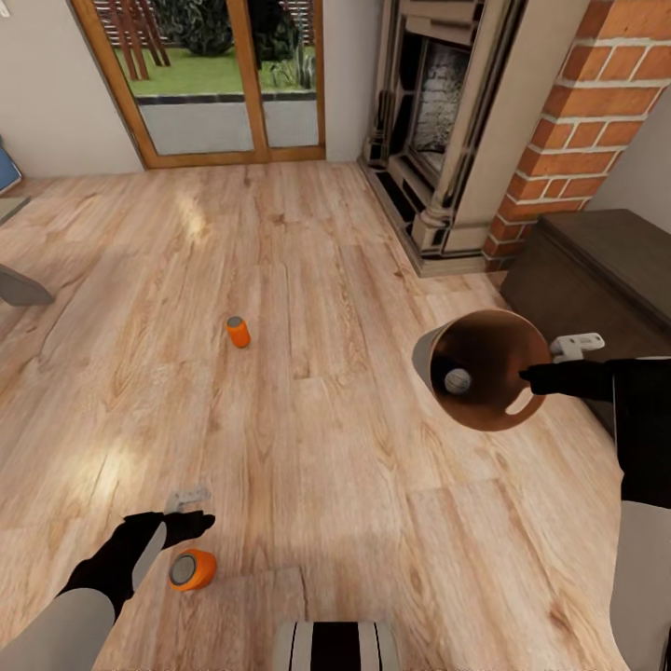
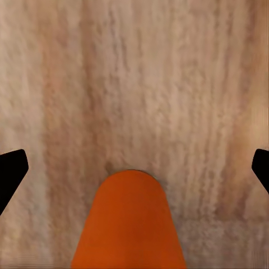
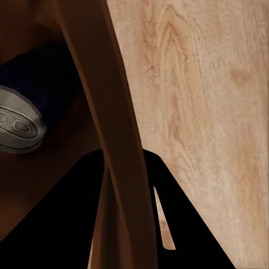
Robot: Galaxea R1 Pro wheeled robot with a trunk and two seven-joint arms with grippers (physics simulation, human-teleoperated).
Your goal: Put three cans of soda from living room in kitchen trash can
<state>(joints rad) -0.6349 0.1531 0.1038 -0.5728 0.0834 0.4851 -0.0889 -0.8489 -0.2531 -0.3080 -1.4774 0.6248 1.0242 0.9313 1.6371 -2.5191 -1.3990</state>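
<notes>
1. The right gripper is clamped on the rim of the trash can, holding it tilted above the wood floor; the right wrist view shows its dark fingers on either side of the bin wall.
2. A dark blue soda can lies inside the bin, grey top showing.
3. The left gripper hangs spread wide above an orange can, its fingertips well clear on each side.
4. A second orange can stands alone further out, towards the glass doors.
5. The brick fireplace stands to the right.
</notes>
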